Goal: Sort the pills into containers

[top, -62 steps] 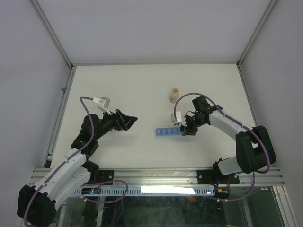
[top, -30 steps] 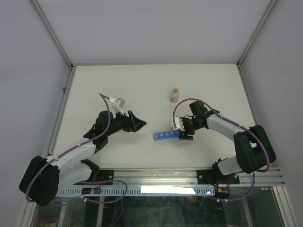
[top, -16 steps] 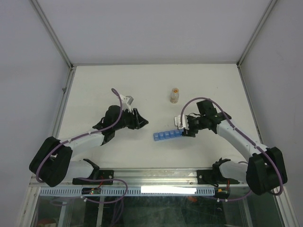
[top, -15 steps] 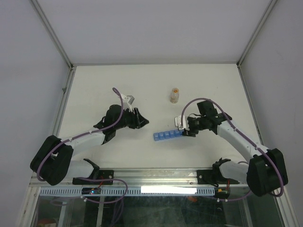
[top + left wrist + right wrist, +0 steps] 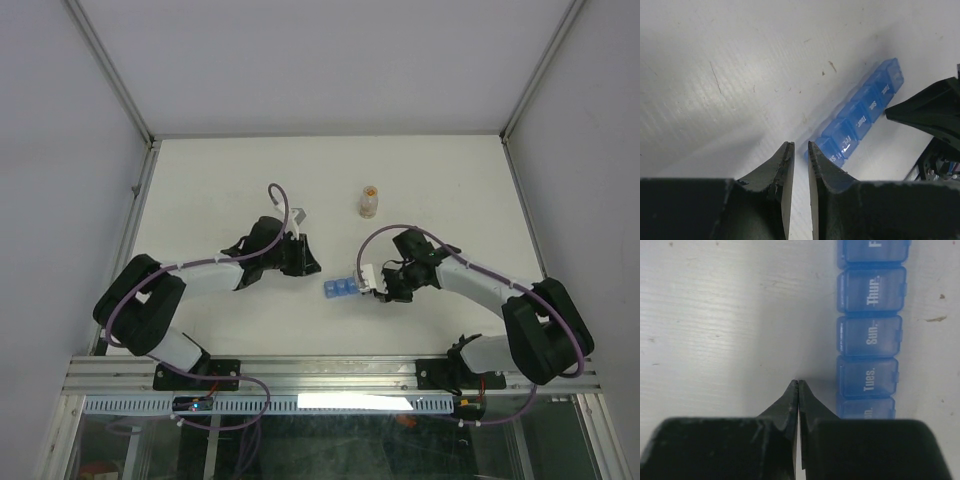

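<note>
The containers (image 5: 340, 287) are a blue strip of lidded day boxes lying mid-table, lids facing up. My left gripper (image 5: 311, 268) hovers just off the strip's left end (image 5: 860, 117), with its jaws (image 5: 800, 145) drawn in to a thin slit with nothing between them. My right gripper (image 5: 378, 290) is at the strip's right end and covers part of it. Its fingertips (image 5: 798, 382) are pressed together on bare table beside the "Tues." box. The pills show only as orange-tan contents in a small clear bottle (image 5: 369, 201), standing farther back.
The white table (image 5: 220, 180) is walled by grey panels on three sides, with a metal rail (image 5: 330, 375) along the near edge. The right gripper's black finger (image 5: 930, 110) shows at the right of the left wrist view.
Both grippers have shut. The left arm reached right to the strip's left end. The right gripper shifted nearer, over the strip's right end.
</note>
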Motion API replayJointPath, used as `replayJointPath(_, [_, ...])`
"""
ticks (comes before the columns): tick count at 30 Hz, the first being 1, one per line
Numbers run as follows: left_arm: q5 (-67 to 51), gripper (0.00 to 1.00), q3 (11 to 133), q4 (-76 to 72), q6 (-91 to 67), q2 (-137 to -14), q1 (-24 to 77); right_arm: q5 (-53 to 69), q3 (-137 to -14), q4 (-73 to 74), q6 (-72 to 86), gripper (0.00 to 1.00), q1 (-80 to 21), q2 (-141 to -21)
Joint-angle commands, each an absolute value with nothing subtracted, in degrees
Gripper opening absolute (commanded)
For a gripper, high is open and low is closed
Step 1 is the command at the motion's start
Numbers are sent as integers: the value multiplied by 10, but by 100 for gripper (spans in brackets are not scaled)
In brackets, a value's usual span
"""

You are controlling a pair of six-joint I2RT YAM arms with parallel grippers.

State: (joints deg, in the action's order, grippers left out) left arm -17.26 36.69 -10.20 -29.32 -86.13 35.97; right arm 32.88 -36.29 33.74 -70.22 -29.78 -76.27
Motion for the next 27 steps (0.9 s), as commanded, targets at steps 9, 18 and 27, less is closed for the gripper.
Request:
replayJointPath(9, [-214, 18, 398, -91, -278, -904, 370, 279, -499, 226, -604, 1, -311, -870])
replayJointPath(18, [-199, 18, 346, -122, -297, -845, 385, 323, -605, 231, -517, 5, -336, -964])
replayJointPath(27, [-150, 28, 256, -185, -305, -664, 385, 415, -579, 256, -387, 41, -330, -893])
